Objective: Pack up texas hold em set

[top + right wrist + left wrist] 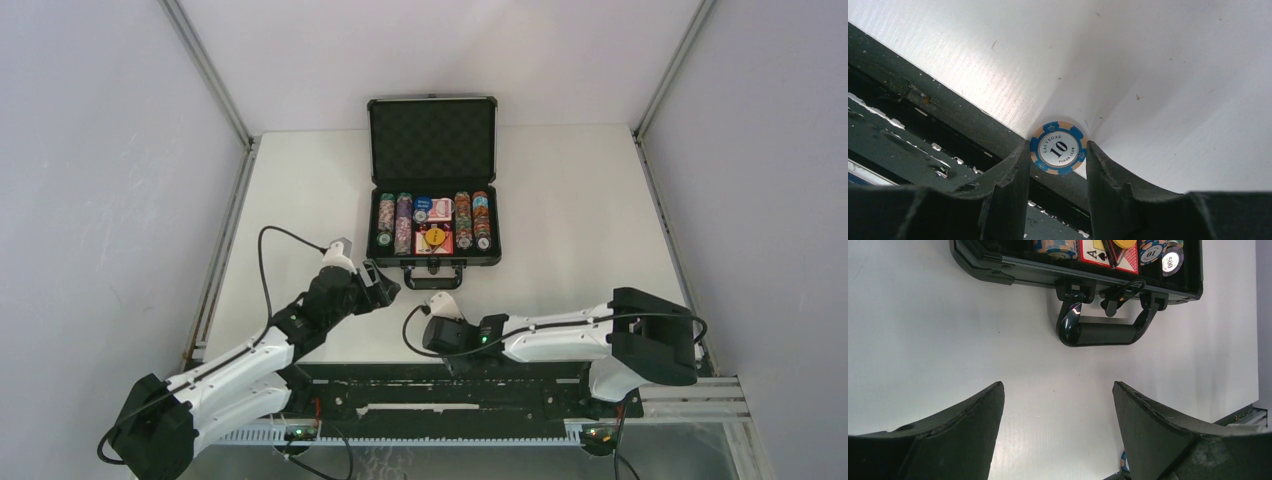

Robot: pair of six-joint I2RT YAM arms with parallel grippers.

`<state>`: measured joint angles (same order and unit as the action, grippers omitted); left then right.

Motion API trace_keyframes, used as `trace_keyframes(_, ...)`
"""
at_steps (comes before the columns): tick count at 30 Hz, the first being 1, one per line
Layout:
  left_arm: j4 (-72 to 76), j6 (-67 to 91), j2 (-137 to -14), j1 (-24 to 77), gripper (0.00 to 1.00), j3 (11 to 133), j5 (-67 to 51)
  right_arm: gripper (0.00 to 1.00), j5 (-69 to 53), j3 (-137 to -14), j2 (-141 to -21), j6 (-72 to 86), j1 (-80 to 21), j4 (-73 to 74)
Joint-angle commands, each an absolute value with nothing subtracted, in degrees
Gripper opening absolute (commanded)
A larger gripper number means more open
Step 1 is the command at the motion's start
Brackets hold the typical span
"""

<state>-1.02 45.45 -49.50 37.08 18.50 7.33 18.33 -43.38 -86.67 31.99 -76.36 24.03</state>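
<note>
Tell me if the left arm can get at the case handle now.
Probably yes. The left gripper is open and faces the handle, with only bare table between them. The right gripper is shut on a chip at the table's near edge.

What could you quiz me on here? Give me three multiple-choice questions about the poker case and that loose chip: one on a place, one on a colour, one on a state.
1. Where is the chip marked 10?
A) on the floor
B) between the fingers of the right gripper, at the near edge of the table
C) stacked on other chips

2. What is that chip's main rim colour?
A) green
B) black
C) blue

3. How is the lid of the case?
A) shut
B) open, standing up
C) taken off

Answers: B, the right wrist view shows a finger against each side of it; C, the rim is blue with tan patches; B, the top view shows the lid upright behind the filled case.
</note>
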Motion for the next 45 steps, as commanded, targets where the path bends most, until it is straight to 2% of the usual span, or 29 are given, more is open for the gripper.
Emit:
trace_keyframes(1, 0.7, 44.7, -49.4, 36.7, 0.84, 19.1, 7.4, 0.40, 18.6, -43.9, -85.3, 30.7, -74.5, 25.9)
trace_keyframes(12, 1.4, 44.5, -50.5, 36.7, 0.84, 19.6, 5.5, 0.40, 19.1, -44.6, -82.1, 27.9, -70.6, 26.7)
trace_keyframes(24, 16.0, 44.5, -64.0, 36.7, 0.84, 21.7, -19.5, 0.41, 19.4, -46.6, -78.5, 21.4, -65.5, 27.8)
trace_keyframes(32, 23.3, 48.1, -68.4, 36.9, 0.82, 22.0, -28.2, 0.41, 18.9, -48.9, -77.4, 18.6, -64.6, 28.2)
trace_keyframes(45, 32.0, 54.3, -77.1, 36.9, 0.82, 24.7, -34.4, 0.41, 17.5, -49.3, -76.8, 17.5, -66.0, 27.6)
